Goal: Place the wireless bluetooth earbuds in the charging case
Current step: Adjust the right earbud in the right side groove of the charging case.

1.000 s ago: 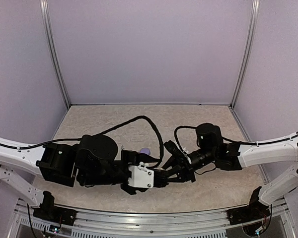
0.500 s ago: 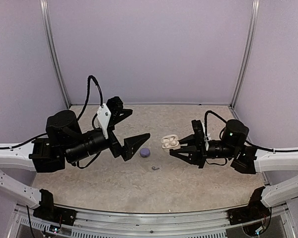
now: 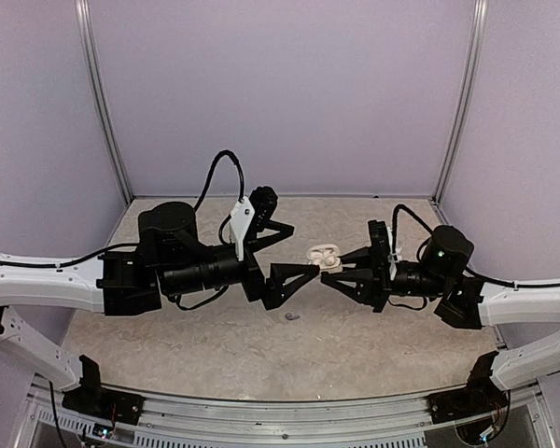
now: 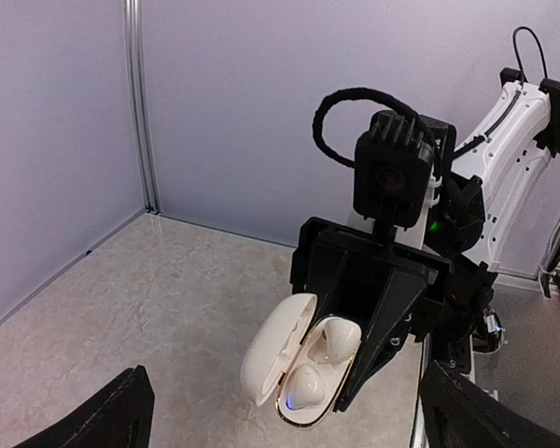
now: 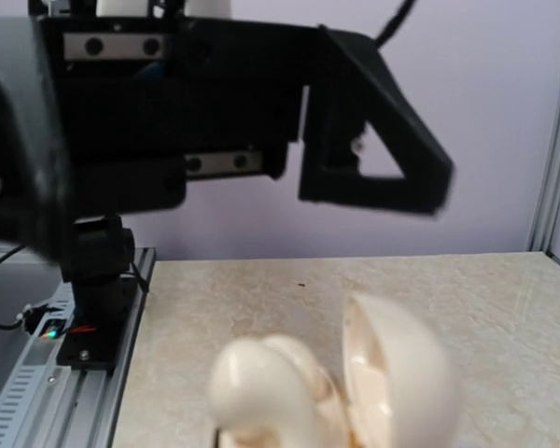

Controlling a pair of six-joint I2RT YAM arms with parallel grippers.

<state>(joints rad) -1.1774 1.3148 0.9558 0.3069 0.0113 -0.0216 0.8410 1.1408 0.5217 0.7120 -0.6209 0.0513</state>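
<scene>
My right gripper (image 3: 331,268) is shut on the base of a white charging case (image 3: 324,258), holding it above the table with its lid open. In the left wrist view the case (image 4: 271,359) holds two white earbuds (image 4: 334,338) side by side, and a small blue light glows at its lower rim. My left gripper (image 3: 301,249) is open, its fingers spread wide just left of the case and not touching it. One small lilac earbud (image 3: 291,317) lies on the table below them. The right wrist view shows the case (image 5: 397,373) only as a close blur.
The marbled tabletop (image 3: 373,345) is enclosed by lilac walls with metal posts at the back corners (image 3: 443,177). A metal rail (image 3: 280,415) runs along the near edge by the arm bases. The left arm's black cable (image 3: 219,173) loops above its wrist.
The arms parted from a low huddle at the table's front. My left gripper opened wide, rose, then swung right up to the case. The right gripper kept hold of the case.
</scene>
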